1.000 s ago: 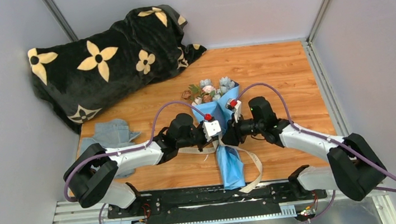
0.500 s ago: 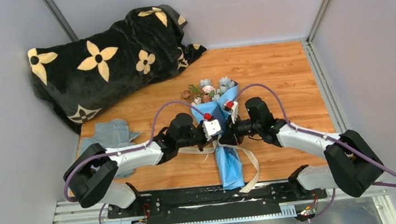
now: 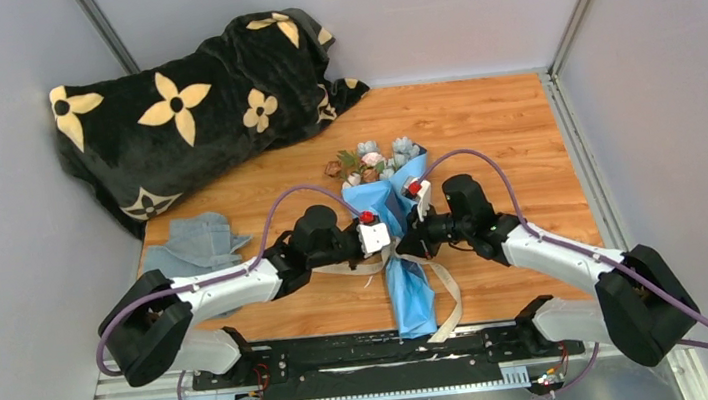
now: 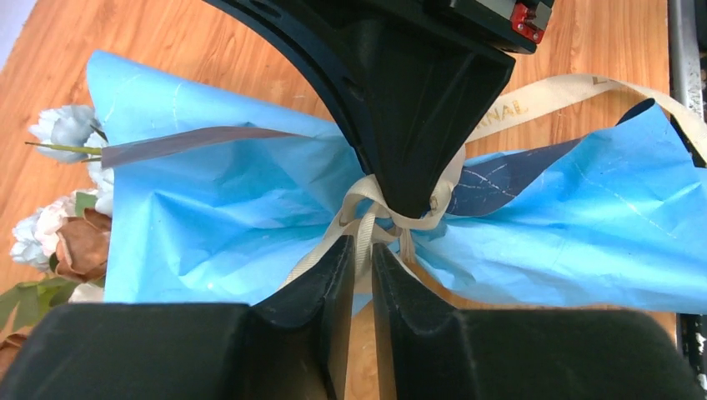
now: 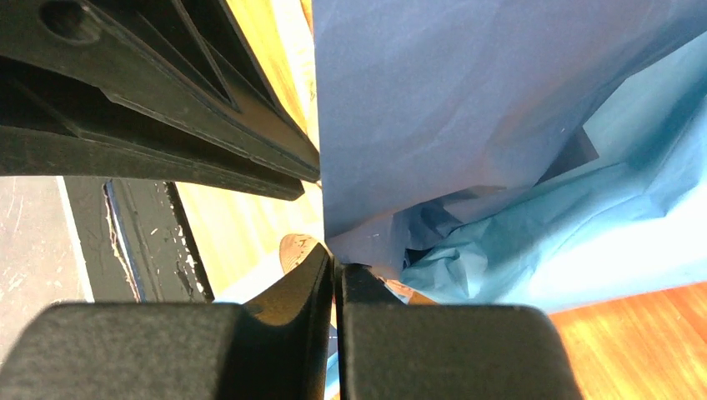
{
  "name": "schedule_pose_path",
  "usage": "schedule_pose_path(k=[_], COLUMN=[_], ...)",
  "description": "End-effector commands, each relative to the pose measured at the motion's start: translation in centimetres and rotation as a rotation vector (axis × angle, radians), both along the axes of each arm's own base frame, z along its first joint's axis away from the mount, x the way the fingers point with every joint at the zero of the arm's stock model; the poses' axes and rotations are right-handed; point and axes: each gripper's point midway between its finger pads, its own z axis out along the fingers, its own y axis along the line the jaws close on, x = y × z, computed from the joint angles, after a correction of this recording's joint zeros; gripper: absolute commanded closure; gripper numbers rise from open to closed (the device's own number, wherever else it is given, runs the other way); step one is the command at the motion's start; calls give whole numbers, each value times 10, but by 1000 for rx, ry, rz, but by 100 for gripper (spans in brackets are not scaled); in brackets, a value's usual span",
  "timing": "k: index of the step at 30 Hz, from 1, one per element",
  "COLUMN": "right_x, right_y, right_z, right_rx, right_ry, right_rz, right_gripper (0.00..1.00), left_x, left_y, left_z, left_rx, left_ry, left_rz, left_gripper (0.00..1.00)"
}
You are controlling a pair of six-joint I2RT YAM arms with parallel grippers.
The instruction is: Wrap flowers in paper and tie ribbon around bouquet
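Note:
The bouquet lies on the wooden table, flowers [image 3: 373,162] at the far end and light-blue paper [image 3: 409,294] running toward me. The beige ribbon [image 4: 367,218] is cinched in a knot around the paper's waist, and one loose tail trails to the near edge. My left gripper [image 4: 360,242] sits just left of the knot, jaws a narrow gap apart, with one ribbon strand running loosely between the tips. My right gripper [image 5: 335,257] meets the knot from the right. Its jaws are pressed together on the ribbon [image 5: 293,248], right against the paper [image 5: 467,125].
A black blanket [image 3: 189,108] with cream flower prints is heaped at the back left. A grey-blue cloth [image 3: 196,243] lies under my left arm. Grey walls close in both sides, and a metal rail [image 3: 378,353] runs along the near edge.
My right gripper's jaws have closed at the knot. My left gripper's jaws have parted slightly, and the left arm has drawn a little to the left.

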Motion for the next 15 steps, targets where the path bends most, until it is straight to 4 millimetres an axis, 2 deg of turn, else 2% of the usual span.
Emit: schedule_pose_path(k=[1,5,9,13,15], right_x=[1,-1,-2,-2,-2], right_y=[-1,1,1,4,6], right_z=[2,6,4,4,4], right_rx=[-23,-10,-12,-2,8], right_ry=[-8,-3,-2,22,31], right_rz=[-1,9,8,13,16], right_gripper=[93,86,79,74,74], left_x=[-7,-5,-14,-19,-21], left_y=[2,-1,-7,-13,-14], left_z=[0,7,11,8,5], left_rx=[29,27,19,14,21], left_ry=[-67,-103,-130,-96,-110], left_rz=[-67,-88,-171,-207,-227], left_gripper=[76,73,64,54,54])
